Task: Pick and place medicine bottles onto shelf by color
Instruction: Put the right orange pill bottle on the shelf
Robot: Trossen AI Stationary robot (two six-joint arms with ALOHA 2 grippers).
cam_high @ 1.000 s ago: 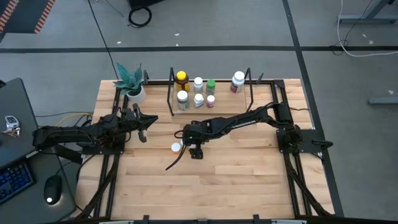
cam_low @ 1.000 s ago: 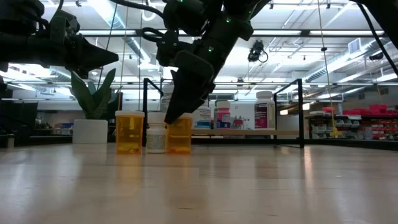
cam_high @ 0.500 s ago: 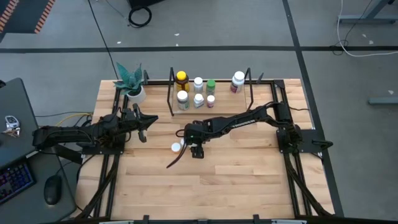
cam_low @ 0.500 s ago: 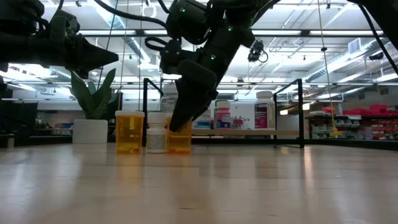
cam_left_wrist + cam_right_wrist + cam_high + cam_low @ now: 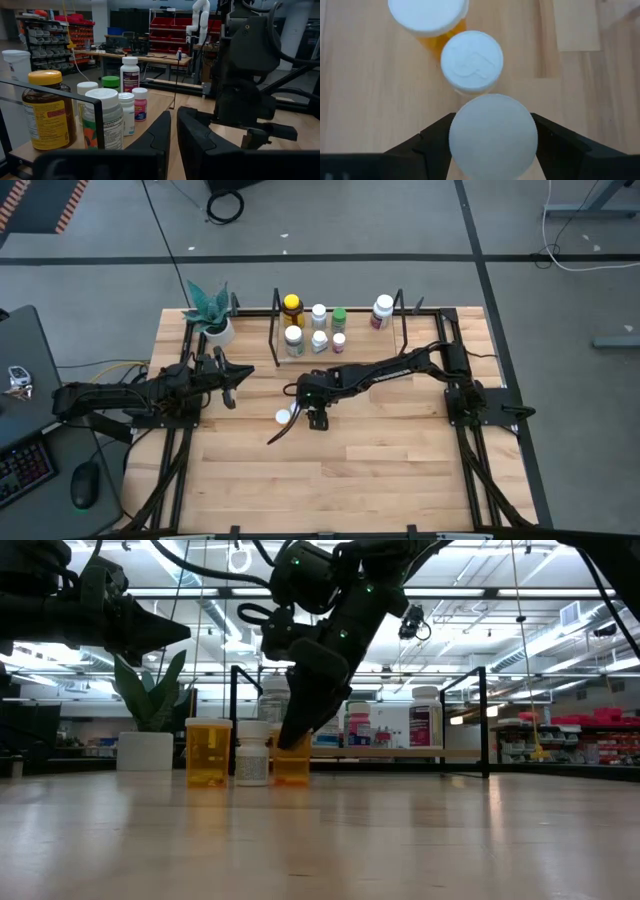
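Three bottles stand upright on the table in a close row. In the low view they are an orange one (image 5: 209,752), a small white one (image 5: 251,763) and an orange one (image 5: 291,769). My right gripper (image 5: 297,745) has come down over this last bottle. Its open fingers stand on either side of the bottle's white cap (image 5: 493,135). Several more bottles stand on the shelf (image 5: 365,346) at the far edge, among them the yellow-capped amber one (image 5: 291,306) and the green one (image 5: 339,315). My left gripper (image 5: 229,383) waits, shut, at the table's left. My right gripper reaches down from above, one finger (image 5: 432,142) on each side of the orange bottle, just below its white cap (image 5: 470,150). The cap hides the fingers' inner faces, so I cannot tell whether they touch the bottle. The bottle stands upright on the table.
A potted plant (image 5: 212,320) stands at the far left corner, beside the shelf. A dark cable (image 5: 279,434) hangs from my right arm over the table's middle. The white bottle's cap (image 5: 472,61) sits right next to the bottle between my fingers. The near half of the table (image 5: 350,480) is bare wood.
My right gripper has come down over the orange bottle at the end of the row, and its fingers now reach lower along the bottle's sides. The bottles have stayed where they were.
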